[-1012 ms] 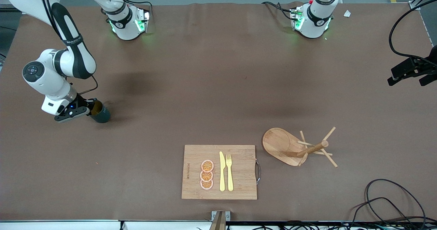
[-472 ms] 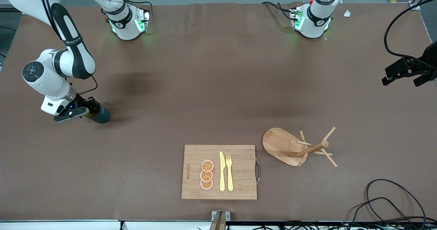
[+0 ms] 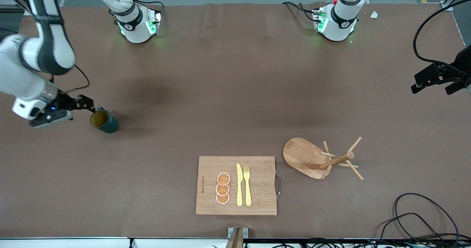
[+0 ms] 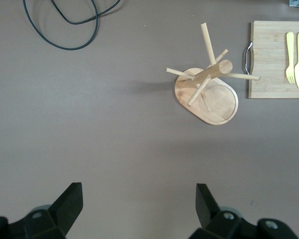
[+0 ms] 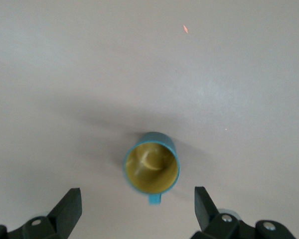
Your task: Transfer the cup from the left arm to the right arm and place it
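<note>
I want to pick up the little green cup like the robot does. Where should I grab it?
Probably by the rim. The cup stands upright on the table with its mouth open to the top, so come straight down and pinch one wall, one finger inside. Its small loop handle looks too tight for robot fingers.

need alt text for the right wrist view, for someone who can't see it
A small teal cup with a yellowish inside stands upright on the bare brown table, seen from straight above, its short handle pointing toward the camera. The right gripper hangs above it with its two dark fingers spread wide to either side, touching nothing.
</note>
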Robot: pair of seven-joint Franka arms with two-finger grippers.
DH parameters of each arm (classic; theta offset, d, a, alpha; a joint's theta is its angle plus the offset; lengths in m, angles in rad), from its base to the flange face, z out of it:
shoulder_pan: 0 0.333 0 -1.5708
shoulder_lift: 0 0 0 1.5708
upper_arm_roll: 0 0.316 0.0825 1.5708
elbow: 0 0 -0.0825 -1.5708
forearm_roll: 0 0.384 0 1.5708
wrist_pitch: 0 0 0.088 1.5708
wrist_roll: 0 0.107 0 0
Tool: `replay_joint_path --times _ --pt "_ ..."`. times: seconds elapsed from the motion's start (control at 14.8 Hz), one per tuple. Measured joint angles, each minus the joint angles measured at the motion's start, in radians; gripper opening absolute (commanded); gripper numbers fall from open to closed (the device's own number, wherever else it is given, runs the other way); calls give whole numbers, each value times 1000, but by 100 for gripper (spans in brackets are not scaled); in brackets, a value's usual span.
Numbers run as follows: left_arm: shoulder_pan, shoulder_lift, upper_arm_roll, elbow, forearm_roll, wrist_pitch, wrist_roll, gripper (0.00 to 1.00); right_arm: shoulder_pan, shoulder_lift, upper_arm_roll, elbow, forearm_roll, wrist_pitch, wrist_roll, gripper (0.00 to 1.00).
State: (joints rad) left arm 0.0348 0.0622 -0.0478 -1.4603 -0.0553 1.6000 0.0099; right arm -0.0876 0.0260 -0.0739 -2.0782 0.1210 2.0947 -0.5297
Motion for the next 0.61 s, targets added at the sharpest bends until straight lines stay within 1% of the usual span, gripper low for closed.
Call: replay_joint_path --times 0.2,0.4,0.54,0.61 --pt "0 0 0 -2 0 2 0 100 -9 -57 -5 142 7 -207 27 100" --pt "0 0 0 -3 0 3 1 100 -11 -102 -2 257 7 -392 140 100" --pt "-1 0 0 -4 0 4 1 100 -11 -132 4 309 -1 -443 178 100" --pt "-1 0 0 -4 0 4 1 100 -11 -150 15 321 -24 -452 211 100"
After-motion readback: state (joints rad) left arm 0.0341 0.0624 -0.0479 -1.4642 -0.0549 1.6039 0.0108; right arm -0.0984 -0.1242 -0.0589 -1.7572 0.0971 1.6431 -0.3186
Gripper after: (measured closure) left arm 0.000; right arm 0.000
